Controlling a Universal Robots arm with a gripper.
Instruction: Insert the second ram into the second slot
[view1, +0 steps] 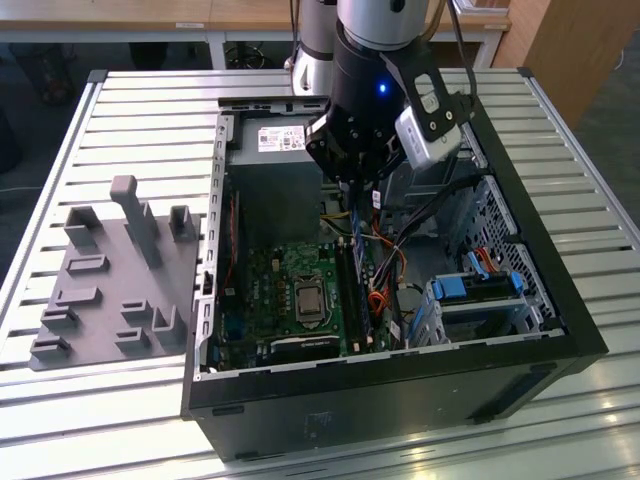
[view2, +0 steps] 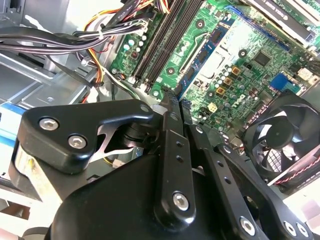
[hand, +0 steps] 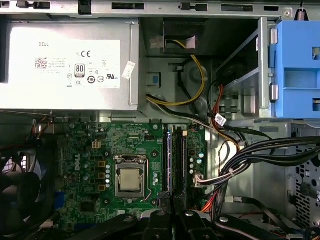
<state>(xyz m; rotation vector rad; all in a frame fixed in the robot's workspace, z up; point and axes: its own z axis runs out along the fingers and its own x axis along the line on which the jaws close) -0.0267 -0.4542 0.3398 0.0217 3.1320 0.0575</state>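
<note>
- My hand (view1: 362, 185) hung over the open computer case (view1: 560, 330), in the upper centre of the exterior view and above the far end of the motherboard (view1: 270, 290).
- In both wrist views my fingers (view2: 170, 150) lay pressed close together, with only a thin dark seam between them. The second ram was nipped in that seam.
- The second ram (hand: 169, 155), a thin blue stick, was held on edge in my fingertips above the board, not yet in a slot.
- In the second wrist view its blue face, set with dark chips, ran straight away from my fingertips. They held its near end.
- Below the stick lay the dark memory slots (hand: 181, 160), parallel to it.
- Past the far end of the slots sat the grey power supply (hand: 70, 65), with yellow and black wires looping out near it.
- A thick cable bundle (view2: 60, 40) crossed the case beside the slots, and a black fan (view2: 287, 130) sat on the socket's side of the board.
- A blue drive bay (hand: 297, 70) stood against the case wall, well apart from the slots.
- At the exterior view's left, a grey fixture plate (view1: 110, 280) with upright pegs rested on the slatted metal worktop (view1: 120, 110) — just beside the case, not touching my hand.
</note>
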